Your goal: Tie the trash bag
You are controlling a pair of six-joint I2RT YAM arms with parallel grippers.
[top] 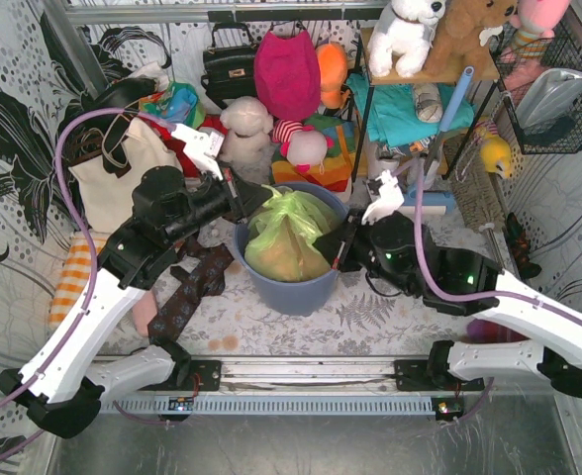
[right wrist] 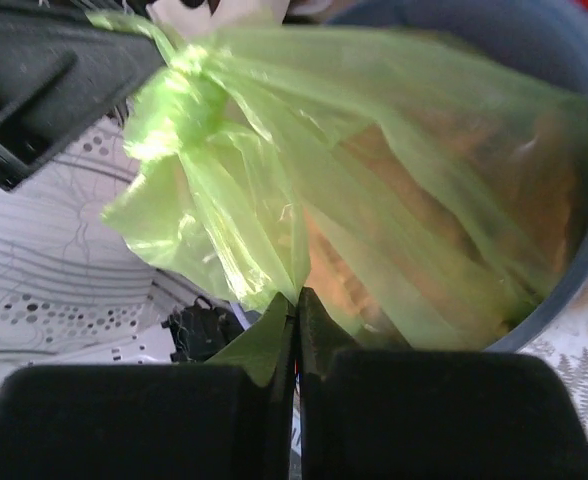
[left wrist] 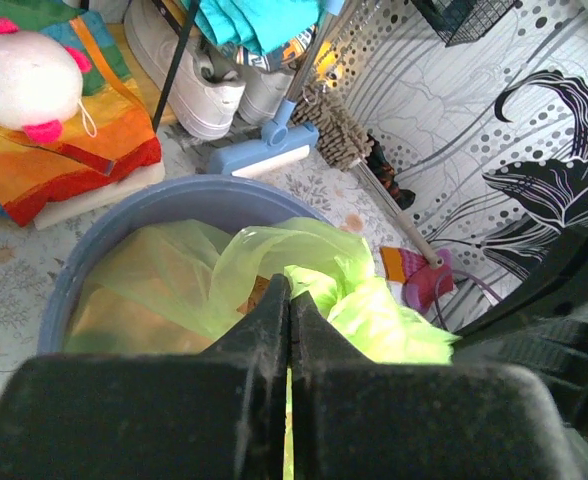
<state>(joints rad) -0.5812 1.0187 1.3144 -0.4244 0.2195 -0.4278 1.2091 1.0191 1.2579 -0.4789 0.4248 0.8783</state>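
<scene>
The lime-green trash bag [top: 286,233] sits in the blue-grey round bin [top: 296,289], with orange-brown paper showing through. Its top is gathered into a knot [right wrist: 179,95]. My left gripper [top: 261,201] is at the bag's upper left, shut on a strip of the bag's plastic [left wrist: 314,285]. My right gripper [top: 339,252] is at the bag's right side, shut on another fold of the bag [right wrist: 274,250]. In the right wrist view the left gripper's black fingers [right wrist: 54,80] sit by the knot.
A white tote bag [top: 118,178], plush toys [top: 301,148] and a shelf with cloths [top: 410,109] crowd the back. A patterned dark cloth [top: 192,287] lies left of the bin. A blue brush [left wrist: 264,155] and white shoes [left wrist: 209,90] lie behind the bin.
</scene>
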